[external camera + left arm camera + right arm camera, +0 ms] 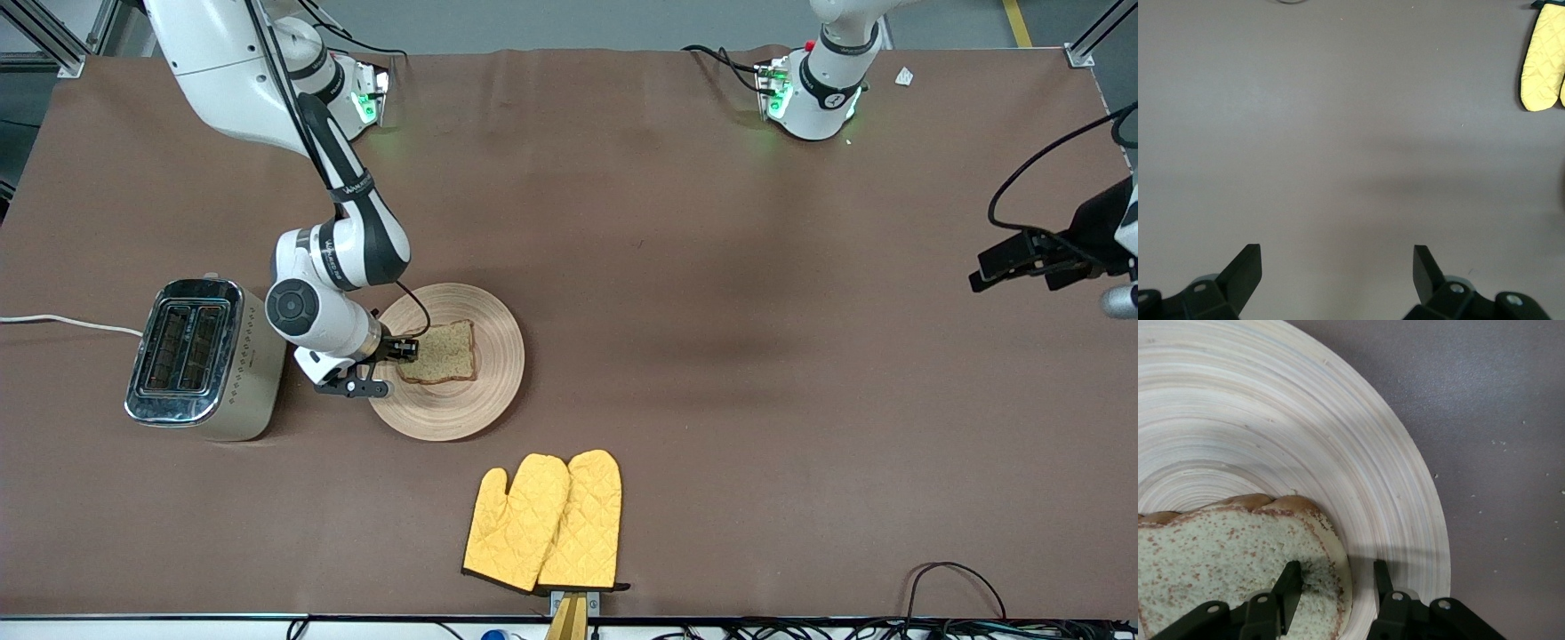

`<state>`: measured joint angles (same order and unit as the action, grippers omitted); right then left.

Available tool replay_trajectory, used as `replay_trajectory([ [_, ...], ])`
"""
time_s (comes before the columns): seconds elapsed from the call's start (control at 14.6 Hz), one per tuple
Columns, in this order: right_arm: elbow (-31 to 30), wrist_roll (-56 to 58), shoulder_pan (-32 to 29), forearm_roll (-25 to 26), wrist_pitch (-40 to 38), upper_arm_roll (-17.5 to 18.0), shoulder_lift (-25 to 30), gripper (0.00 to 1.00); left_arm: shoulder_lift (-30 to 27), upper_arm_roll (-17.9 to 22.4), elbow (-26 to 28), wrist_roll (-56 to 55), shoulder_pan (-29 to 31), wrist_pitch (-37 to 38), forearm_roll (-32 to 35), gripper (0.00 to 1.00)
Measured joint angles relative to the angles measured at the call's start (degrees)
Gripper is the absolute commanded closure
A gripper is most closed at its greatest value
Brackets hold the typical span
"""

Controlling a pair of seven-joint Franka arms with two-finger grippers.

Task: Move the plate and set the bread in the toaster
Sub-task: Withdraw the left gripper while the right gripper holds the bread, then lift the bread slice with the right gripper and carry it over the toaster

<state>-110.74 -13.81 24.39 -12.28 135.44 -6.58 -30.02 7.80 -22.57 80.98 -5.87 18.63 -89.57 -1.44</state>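
The bread (444, 354) lies flat on the plate (462, 409), and the toaster (200, 356) stands beside the plate toward the right arm's end of the table, slots up and empty. My right gripper (404, 348) is low over the plate at the bread's toaster-side edge. In the right wrist view the right gripper (1337, 568) is open and straddles that edge of the bread (1205, 547): one finger rests on the crumb, the other stands over the plate (1305, 420) just outside the crust. My left gripper (987, 271) moves open and empty over bare table (1338, 133) at the left arm's end.
A pair of yellow oven mitts (544, 520) lies nearer the front camera than the plate, near the table's edge; it also shows in the left wrist view (1543, 60). The toaster's white cord (62, 320) runs off the table's end.
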Motion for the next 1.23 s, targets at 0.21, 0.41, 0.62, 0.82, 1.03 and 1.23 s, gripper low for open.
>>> replay_trajectory([
  [0.21, 0.0, 0.01, 0.1, -0.19, 0.02, 0.19, -0.09, 0.79, -3.38, 0.01, 2.37, -0.04, 0.79, 0.07, 0.02, 0.0],
  [0.41, 0.03, 0.02, 0.5, -0.19, 0.13, 0.25, -0.13, 1.0, -4.25, 0.61, 3.08, 0.09, 1.56, 0.14, 0.02, 0.0],
  [0.62, 0.21, 0.08, 0.55, -0.19, -0.46, 0.23, -0.13, 1.0, -4.77, 2.23, 3.12, 0.03, -0.37, 0.83, 0.02, 0.0],
  [0.82, 3.42, 0.9, 0.58, 0.18, -8.83, -0.01, 0.05, 1.0, -5.69, 5.61, 3.12, -0.11, -4.79, 1.05, 0.02, 0.0],
  [1.03, 12.38, 1.05, 0.52, 7.24, -24.19, -2.65, 2.38, 1.0, -6.9, 11.07, 3.2, -0.3, -11.02, 2.26, 0.02, 0.0],
  [1.23, 21.57, 1.63, -0.15, 14.95, -37.82, -5.01, 4.85, 1.0, -7.61, 15.66, 3.44, -0.31, -15.84, 2.44, 0.02, 0.0],
])
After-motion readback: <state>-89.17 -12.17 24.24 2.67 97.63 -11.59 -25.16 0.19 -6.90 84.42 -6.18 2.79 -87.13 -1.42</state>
